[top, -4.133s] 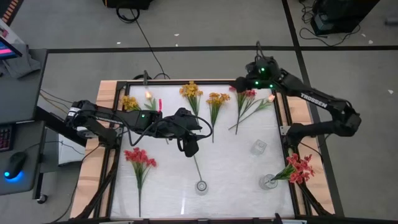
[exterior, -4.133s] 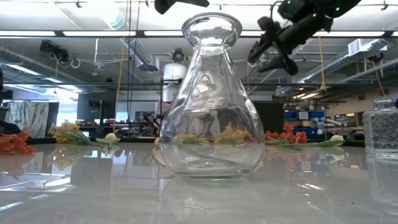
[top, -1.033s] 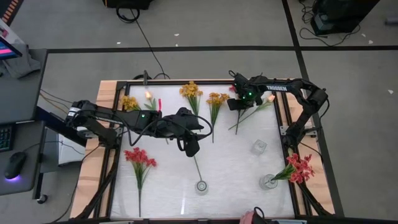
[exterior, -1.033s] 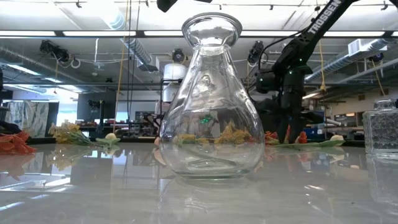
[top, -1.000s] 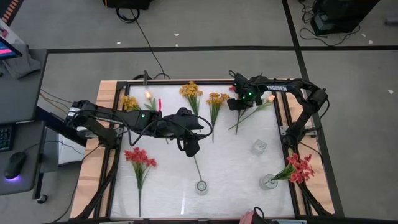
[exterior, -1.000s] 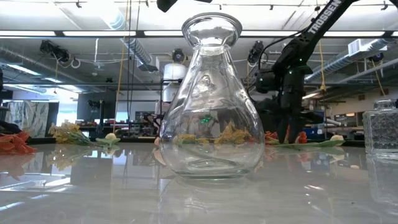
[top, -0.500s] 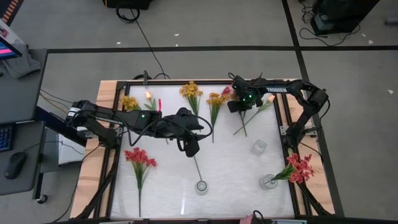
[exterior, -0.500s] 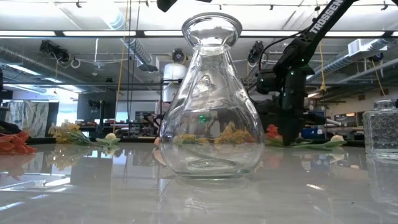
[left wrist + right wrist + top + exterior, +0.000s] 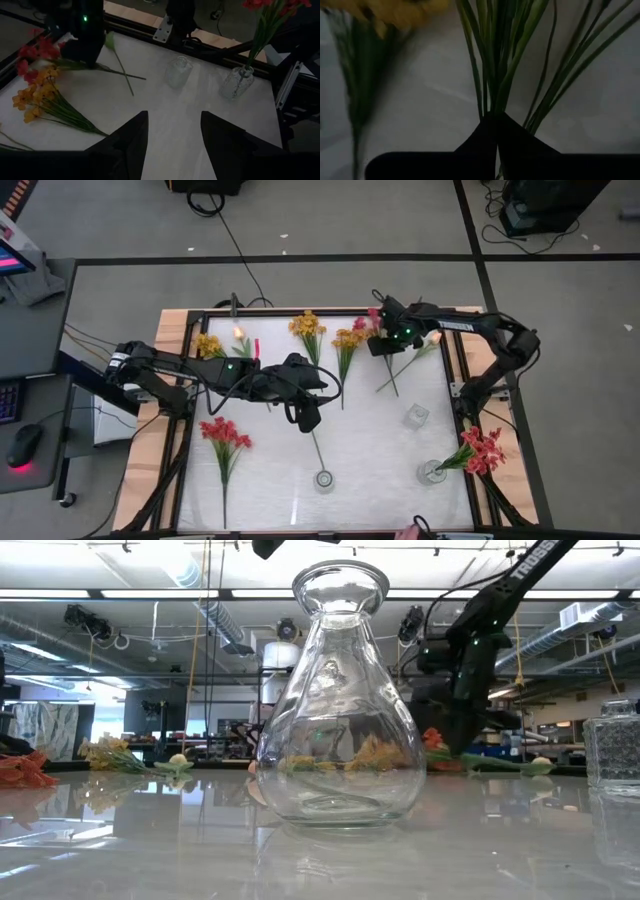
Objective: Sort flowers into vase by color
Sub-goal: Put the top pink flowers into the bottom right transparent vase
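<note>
White-topped bench [image 9: 270,480] w/ wood side rails, on grey floor w/ black tape lines; low view shows a lab room w/ ceiling light strips behind. L to R: red-pink bunch [image 9: 225,438] near left edge; left hand [image 9: 308,418] mid-bench, fingers apart, grasping nothing; yellow-orange clusters [image 9: 307,327] along far edge; flask vase [image 9: 324,479] at near edge; right hand [image 9: 372,345] by far edge, clenched on red-pink stems [image 9: 388,372]; red flowers in vase [image 9: 432,471] at near-right corner. Vs 1 s ago: those stems now swung, heads lifted twd far edge.
</note>
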